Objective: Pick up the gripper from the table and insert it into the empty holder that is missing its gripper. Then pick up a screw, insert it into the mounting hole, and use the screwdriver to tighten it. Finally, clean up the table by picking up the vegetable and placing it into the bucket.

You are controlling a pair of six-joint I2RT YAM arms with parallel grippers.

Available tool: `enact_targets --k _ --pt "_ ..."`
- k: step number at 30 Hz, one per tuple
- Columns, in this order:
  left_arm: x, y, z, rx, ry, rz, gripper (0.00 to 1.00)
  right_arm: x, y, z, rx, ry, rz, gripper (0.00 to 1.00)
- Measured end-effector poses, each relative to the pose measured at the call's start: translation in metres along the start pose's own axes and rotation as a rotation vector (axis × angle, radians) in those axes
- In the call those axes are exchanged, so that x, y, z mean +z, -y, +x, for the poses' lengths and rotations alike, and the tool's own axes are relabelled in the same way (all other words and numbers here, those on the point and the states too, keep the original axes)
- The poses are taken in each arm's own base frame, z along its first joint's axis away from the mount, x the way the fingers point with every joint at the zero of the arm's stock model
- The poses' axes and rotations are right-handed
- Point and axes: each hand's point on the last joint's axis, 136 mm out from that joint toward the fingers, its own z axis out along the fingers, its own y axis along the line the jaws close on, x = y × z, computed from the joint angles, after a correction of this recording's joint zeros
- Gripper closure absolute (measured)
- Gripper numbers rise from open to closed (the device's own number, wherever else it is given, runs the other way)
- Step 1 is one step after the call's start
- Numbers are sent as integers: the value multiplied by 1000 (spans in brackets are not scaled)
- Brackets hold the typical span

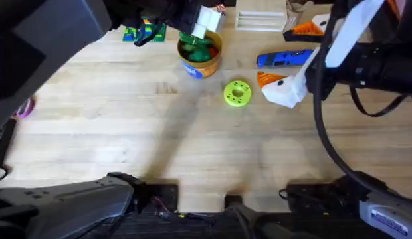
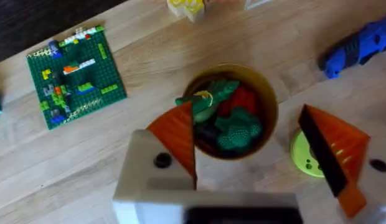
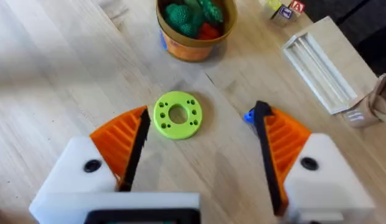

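**Both grippers spread above the worktop, vegetable in the bucket**

Overhead: the bucket [image 1: 200,56] stands upper centre on the worktop [image 1: 126,133], green toys inside it. The left gripper [image 1: 205,25] hangs just above it. The right gripper [image 1: 283,87] sits at the right, near a yellow-green disc [image 1: 237,93]. The blue screwdriver [image 1: 284,59] lies between that gripper's fingers.

Left wrist: the left gripper's fingers [image 2: 177,134] are spread, holding nothing, over the bucket [image 2: 268,102]. The dark-green vegetable [image 2: 215,93] rests on top of the other toys. A green brick plate [image 2: 75,74] lies at upper left.

Right wrist: the right gripper's fingers [image 3: 121,143] are spread and empty, the disc [image 3: 178,115] between them on the worktop; the bucket [image 3: 193,28] stands at the top.
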Motion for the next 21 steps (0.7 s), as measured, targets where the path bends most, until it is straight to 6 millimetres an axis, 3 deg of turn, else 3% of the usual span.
enact_targets --k 4,7,11,16,21 --pt "-3 0 -3 1 13 -1 10 0 0 0 0 0 0 12" --pt "-17 2 -5 6 30 1 9 -1 0 -1 14 3 1 12" --pt "-59 12 2 24 31 16 9 -10 -2 -4 71 22 9 12" --pt "-124 38 33 91 4 75 9 -32 -15 6 146 -62 -31 12" --pt "-177 54 52 145 61 128 9 -57 -17 -7 177 -64 -33 12"
